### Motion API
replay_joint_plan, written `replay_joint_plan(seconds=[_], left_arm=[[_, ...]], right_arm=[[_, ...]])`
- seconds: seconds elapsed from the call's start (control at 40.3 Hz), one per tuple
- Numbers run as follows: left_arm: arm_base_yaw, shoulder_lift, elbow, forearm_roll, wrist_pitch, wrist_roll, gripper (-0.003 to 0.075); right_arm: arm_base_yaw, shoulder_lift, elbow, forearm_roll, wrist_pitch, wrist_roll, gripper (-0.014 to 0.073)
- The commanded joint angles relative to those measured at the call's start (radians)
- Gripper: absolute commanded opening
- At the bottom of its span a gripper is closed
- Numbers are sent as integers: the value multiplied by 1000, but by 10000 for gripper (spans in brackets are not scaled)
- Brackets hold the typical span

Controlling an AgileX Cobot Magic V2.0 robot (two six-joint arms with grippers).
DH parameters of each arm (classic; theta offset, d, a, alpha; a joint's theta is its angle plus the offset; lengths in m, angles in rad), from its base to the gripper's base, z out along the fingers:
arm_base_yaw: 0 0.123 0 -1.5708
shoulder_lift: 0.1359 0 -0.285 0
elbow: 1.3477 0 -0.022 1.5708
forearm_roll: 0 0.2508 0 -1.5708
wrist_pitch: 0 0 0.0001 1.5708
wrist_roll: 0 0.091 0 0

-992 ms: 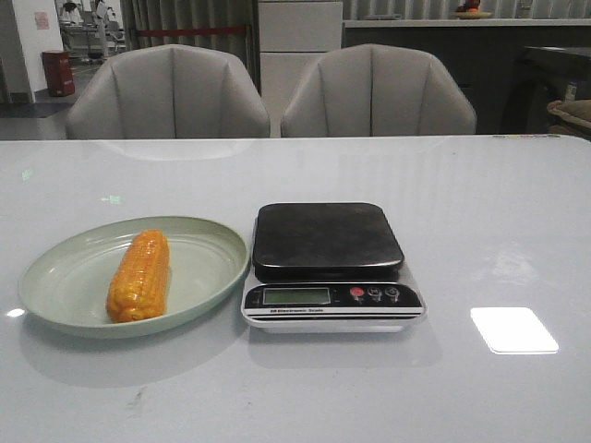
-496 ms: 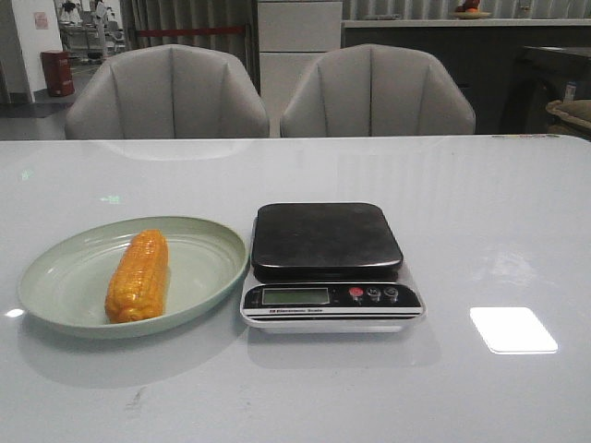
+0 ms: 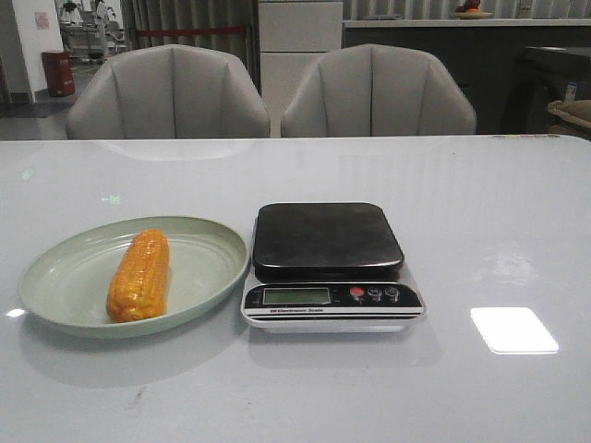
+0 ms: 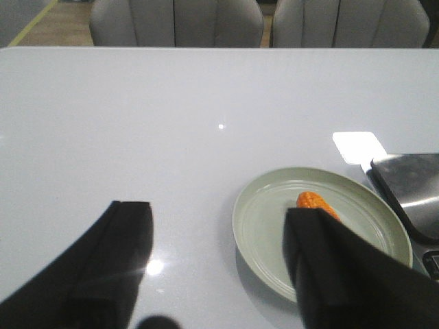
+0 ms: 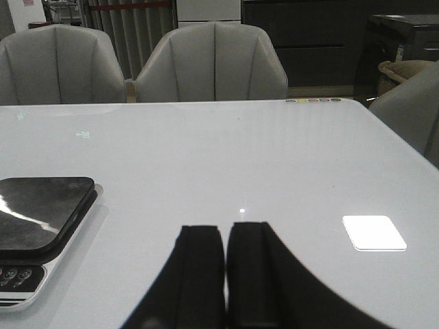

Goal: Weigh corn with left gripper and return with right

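The orange-yellow corn lies lengthwise on a pale green plate at the table's left. A black kitchen scale with a bare platform stands just right of the plate. Neither gripper shows in the front view. In the left wrist view my left gripper is open and empty above the table, short of the plate; one finger hides most of the corn. In the right wrist view my right gripper is partly open and empty over bare table, right of the scale.
Two grey chairs stand behind the table's far edge. A bright light reflection lies on the glossy white table at the right front. The scale's display and buttons face the front edge.
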Motion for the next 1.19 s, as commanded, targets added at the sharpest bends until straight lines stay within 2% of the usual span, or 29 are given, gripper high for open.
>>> replay_joint_plan(seconds=[0.0,0.174,0.422,0.744,1.166], left_arm=[[-21,57,-65,-1,-54,-7,577],[-58,208,-140,-46,-8,-7,576],[-188,482,-243,-112,-2,-13,575],[-311,845,-382,-117,27,-63,574],[-336,1134,-513,-163,54,-121,574]], right_arm=[[-6,-19,4,-12,-84,-7,192],[-6,-19,4,-12,-84,-7,192],[-6,-19,4,-12,-84,-7,192],[-6,-19,4,-12,-84,-7,192],[-6,-19,4,-12,-84,-7,192]])
